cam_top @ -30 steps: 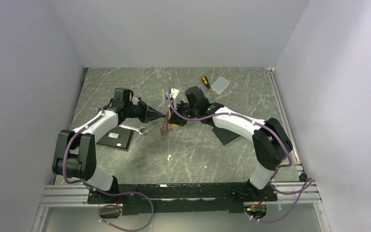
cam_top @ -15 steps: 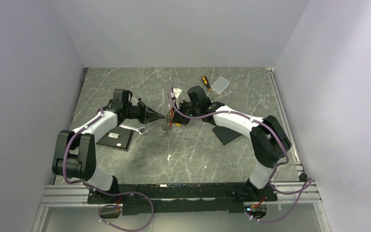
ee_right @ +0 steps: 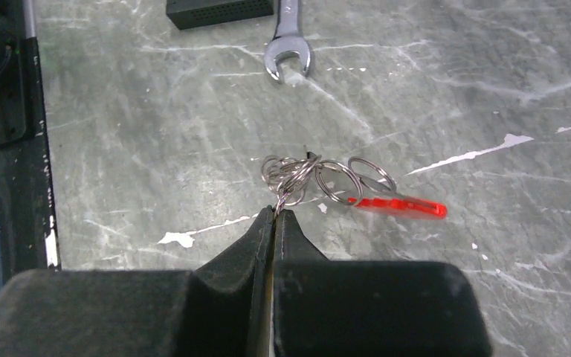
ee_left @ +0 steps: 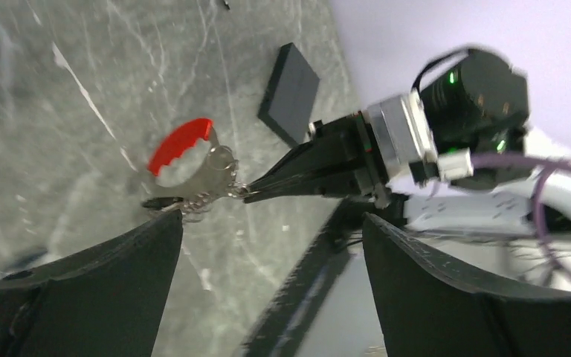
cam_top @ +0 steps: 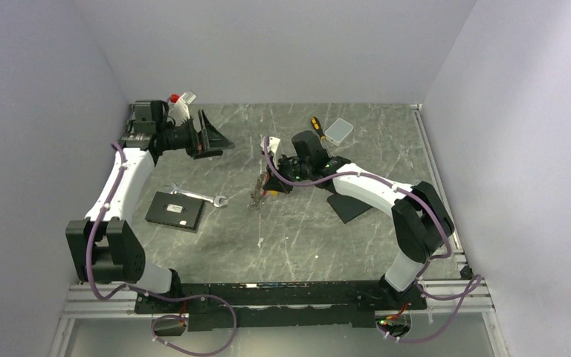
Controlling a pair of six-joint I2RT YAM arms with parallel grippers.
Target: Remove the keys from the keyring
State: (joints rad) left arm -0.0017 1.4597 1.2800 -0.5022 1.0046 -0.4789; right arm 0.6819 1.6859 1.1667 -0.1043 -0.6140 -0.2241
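My right gripper (ee_right: 275,212) is shut on a thin wire loop of the keyring (ee_right: 291,175), a cluster of small silvery rings. A red plastic strip (ee_right: 399,204) hangs off it to the right. In the top view the bunch (cam_top: 256,197) dangles under the right gripper (cam_top: 266,182) just above the table's middle. I cannot make out the keys among the rings. My left gripper (cam_top: 215,141) is open and raised at the back left, well apart from the bunch. Its wrist view shows the red strip (ee_left: 181,145) and a chain-like piece (ee_left: 197,201) beyond its empty, wide-open fingers (ee_left: 119,275).
A silver wrench (cam_top: 197,196) and a black box (cam_top: 175,211) lie left of the bunch. A yellow-handled screwdriver (cam_top: 317,127) and a small white box (cam_top: 338,131) sit at the back. A dark flat pad (cam_top: 349,207) lies under the right arm.
My left gripper was shut at the bunch, then opened, let go and swung away to the back left. The right gripper stayed shut on the keyring, nearly in place.
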